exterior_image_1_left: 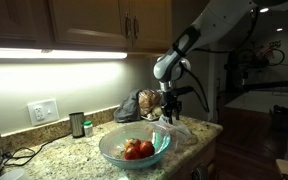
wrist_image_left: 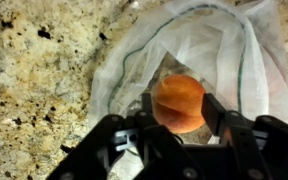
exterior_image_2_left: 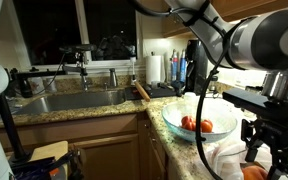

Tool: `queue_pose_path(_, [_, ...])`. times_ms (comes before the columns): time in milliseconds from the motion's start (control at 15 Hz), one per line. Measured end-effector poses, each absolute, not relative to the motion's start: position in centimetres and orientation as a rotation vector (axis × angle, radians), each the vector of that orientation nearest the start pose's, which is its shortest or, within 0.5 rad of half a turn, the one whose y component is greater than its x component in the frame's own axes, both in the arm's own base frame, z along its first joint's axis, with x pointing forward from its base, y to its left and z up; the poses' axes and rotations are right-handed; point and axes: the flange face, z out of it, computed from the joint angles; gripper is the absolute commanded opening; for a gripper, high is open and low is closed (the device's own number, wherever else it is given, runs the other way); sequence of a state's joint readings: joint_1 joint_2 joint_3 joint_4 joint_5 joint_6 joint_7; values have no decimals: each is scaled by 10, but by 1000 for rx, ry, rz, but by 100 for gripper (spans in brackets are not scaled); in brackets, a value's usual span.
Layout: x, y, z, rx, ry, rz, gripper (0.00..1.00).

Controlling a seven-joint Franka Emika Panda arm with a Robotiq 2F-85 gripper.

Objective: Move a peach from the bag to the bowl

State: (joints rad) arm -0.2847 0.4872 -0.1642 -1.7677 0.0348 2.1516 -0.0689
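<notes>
Gripper [wrist_image_left: 180, 118] jaws were still closing above the peach [wrist_image_left: 179, 98]; not yet clamped on it (wrist view). The peach was in the mouth of the white bag [wrist_image_left: 234, 50], over the film and not clear of it. The bag lay on the granite counter [wrist_image_left: 34, 70]. In an exterior view the peach [exterior_image_2_left: 252, 172] showed only as an orange patch at the bottom edge, under the fingers and low against the bag.

Risks, as judged:
- Round, soft fruit to be held at two narrow contacts. It could roll out on the lift or in transit, or bruise if squeezed hard.
- Thin film lay close round the fingers. A fold pinched with the fruit would drag the bag up or towards the bowl.
- The glass bowl [exterior_image_1_left: 134, 155] already held several red-orange fruits [exterior_image_1_left: 137, 148]. A release from high up could knock them or bounce out.

Surroundings:
- The bowl stood just beside the bag, near the counter's front edge.
- A brown bundle [exterior_image_1_left: 144, 104] sat behind the gripper; identity unclear.
- A small dark canister [exterior_image_1_left: 77, 124] and a wall outlet [exterior_image_1_left: 42, 112] were well apart from the work.
- The sink [exterior_image_2_left: 54, 103] and paper towel roll [exterior_image_2_left: 156, 68] lay beyond the bowl.
- Nothing stood between bag and bowl; only the bowl's rim had to be cleared
</notes>
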Motion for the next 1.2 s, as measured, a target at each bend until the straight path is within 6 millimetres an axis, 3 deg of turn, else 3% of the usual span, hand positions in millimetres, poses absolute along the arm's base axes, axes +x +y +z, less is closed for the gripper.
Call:
queue_pose_path(67, [587, -272, 283, -3102, 610, 169, 54])
queue_pose_path(133, [587, -272, 282, -3103, 615, 171, 66])
queue_pose_path(200, [587, -273, 281, -3103, 620, 173, 67])
queue_pose_path(533, [586, -273, 275, -3103, 627, 191, 98])
queue_pose_path(1200, [589, -275, 269, -3111, 631, 160, 100])
